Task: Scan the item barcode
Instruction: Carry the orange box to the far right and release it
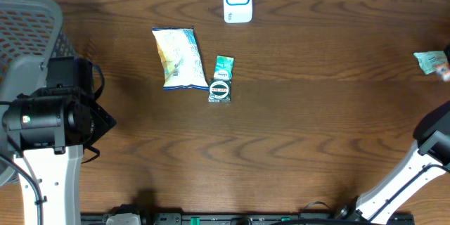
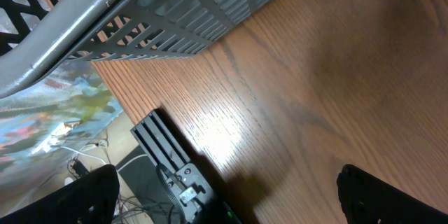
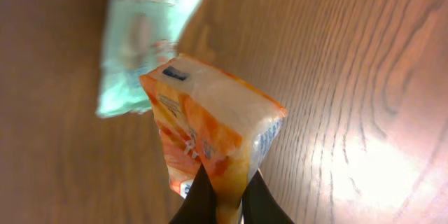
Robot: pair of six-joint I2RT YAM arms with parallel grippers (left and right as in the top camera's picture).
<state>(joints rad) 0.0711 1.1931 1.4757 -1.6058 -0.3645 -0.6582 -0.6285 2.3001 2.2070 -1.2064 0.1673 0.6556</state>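
Right gripper (image 3: 225,194), clamped tight, pinches an orange-and-white packet (image 3: 210,129) above a mint-green packet (image 3: 143,38) at the table's right edge; left gripper (image 2: 231,199) gapes wide and empty beside a grey basket (image 2: 175,14).

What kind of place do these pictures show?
Probably a test bench imitating a shop checkout: a white barcode scanner, a snack bag on the wooden table, a grey mesh basket, an orange packet in the right gripper.

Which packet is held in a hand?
The orange packet, pinched in the right hand. The white bag, the small green packet and the mint packet all lie on the table.
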